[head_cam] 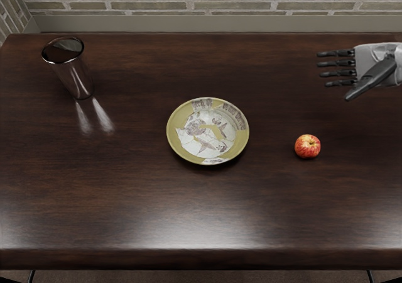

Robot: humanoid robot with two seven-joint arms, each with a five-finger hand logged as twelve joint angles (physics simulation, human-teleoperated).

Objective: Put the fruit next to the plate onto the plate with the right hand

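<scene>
Red apple point(307, 146) sits right of plate point(173, 131): likely firm, light, smooth-skinned (may roll), best cupped around its middle; right hand point(364, 65) hovers spread, empty.

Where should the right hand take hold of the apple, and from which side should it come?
Grip the apple around its middle, fingers on opposite sides, coming down from above. It is small and round, and the plate lies apart to its left, so a top grasp probably suits. The open right hand hovers farther back.

Open tabletop point(125, 220) between right hand point(359, 67) and apple point(307, 146)
</scene>
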